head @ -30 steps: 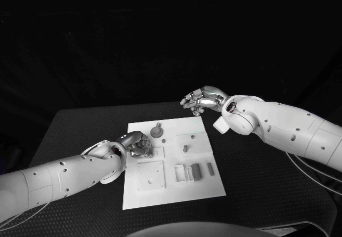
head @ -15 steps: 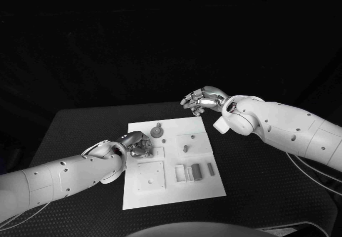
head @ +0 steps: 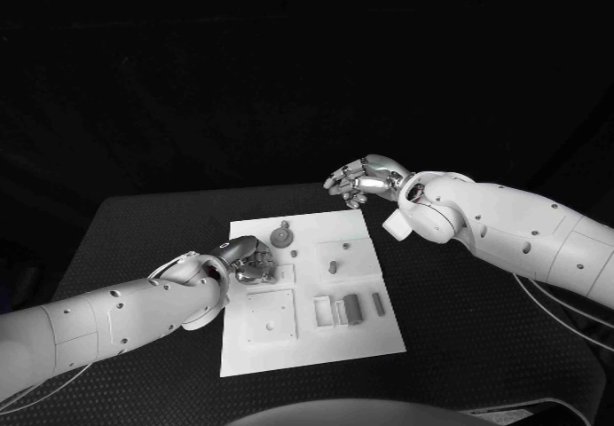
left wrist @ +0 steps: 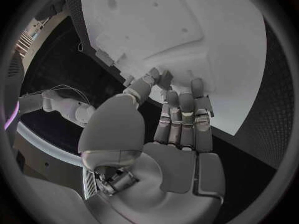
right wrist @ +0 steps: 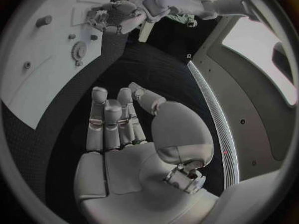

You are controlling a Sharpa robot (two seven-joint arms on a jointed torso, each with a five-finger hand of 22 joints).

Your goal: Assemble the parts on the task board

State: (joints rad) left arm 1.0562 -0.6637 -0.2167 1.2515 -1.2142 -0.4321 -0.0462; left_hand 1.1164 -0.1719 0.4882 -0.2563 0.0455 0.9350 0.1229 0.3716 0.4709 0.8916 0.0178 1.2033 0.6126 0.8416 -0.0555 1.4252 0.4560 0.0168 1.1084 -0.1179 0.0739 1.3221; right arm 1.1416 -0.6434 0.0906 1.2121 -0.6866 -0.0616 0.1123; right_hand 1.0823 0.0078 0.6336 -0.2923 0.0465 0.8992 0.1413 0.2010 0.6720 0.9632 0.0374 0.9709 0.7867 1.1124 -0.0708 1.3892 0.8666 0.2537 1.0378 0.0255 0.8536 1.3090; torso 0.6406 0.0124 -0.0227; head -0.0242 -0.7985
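Note:
The white task board [head: 307,342] lies mid-table. On it are a round grey gear-like part [head: 280,238], a small peg [head: 333,264], two grey bars [head: 355,308] and a square plate [head: 270,316]. My left hand [head: 249,263] rests on the board's left edge [left wrist: 187,59]. Its fingertips [left wrist: 181,92] and thumb meet on the board surface, and whether a part sits between them is hidden. My right hand [head: 367,181] hovers over the table beyond the board's far right corner, fingers loosely extended [right wrist: 112,119], palm empty. The right wrist view also shows the gear-like part [right wrist: 79,50] and the left hand [right wrist: 113,16].
Black table [head: 474,311] surrounds the board, with free room to the right and in front. Cables [head: 563,311] hang beside my right arm at the table's right edge.
My left hand has stayed in place at the board's left edge. The right hand and the parts have not moved.

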